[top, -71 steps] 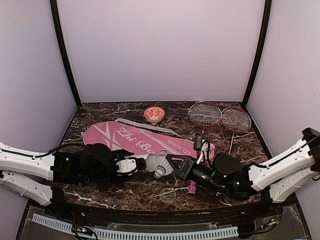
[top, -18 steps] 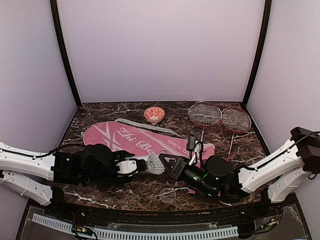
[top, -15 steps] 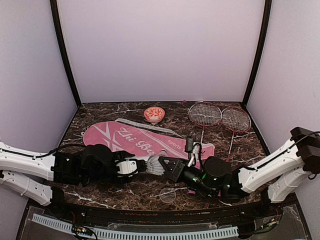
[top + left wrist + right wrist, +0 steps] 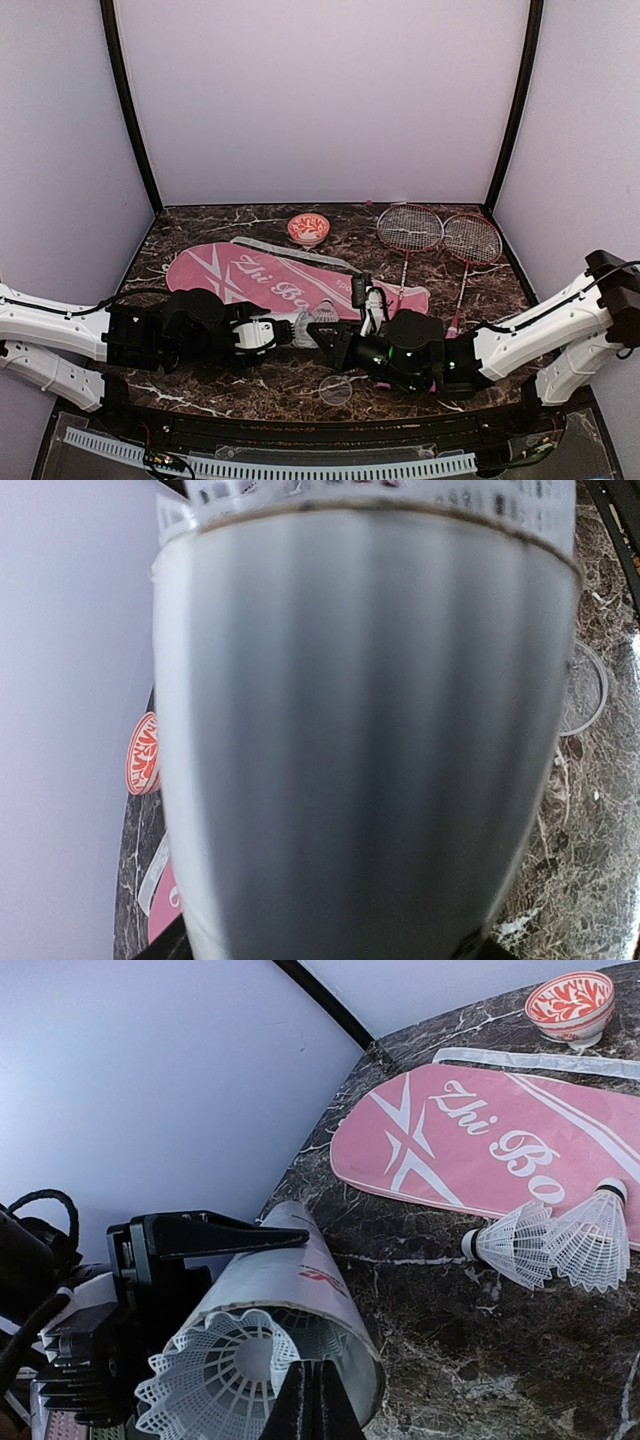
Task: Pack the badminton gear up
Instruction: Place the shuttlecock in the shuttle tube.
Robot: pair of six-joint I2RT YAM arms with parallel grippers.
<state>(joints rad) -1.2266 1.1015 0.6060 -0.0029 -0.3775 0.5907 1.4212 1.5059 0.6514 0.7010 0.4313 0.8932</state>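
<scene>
In the top view, the left gripper (image 4: 262, 333) is holding the white tube (image 4: 290, 328) flat, low over the table (image 4: 200, 395), with its mouth turned to the right. The right gripper (image 4: 328, 342) is meeting this mouth. The pink racket cover (image 4: 230, 272) is lying just behind them, the 2 rackets (image 4: 410, 228) are lying at the far right, and a clear round lid (image 4: 335, 390) is lying near the front edge.

In the left wrist view, the tube is filling almost the whole picture, so its fingers are not showing here. A patterned bowl (image 4: 142, 752) is peeking out at the left.

In the right wrist view, the right fingers are pressed together and are poking at a shuttlecock (image 4: 230, 1375) sitting in the tube's mouth. 1 black finger (image 4: 215, 1232) of the left gripper is lying along the tube's wall, clamping it. 2 more shuttlecocks (image 4: 510, 1245) are lying at the edge of the cover.

I think the step in hand is loading shuttlecocks into the tube. The next move is probably needing a straight push along the tube's axis, so that the feathers are not bending, while the left arm is holding the tube steady.
</scene>
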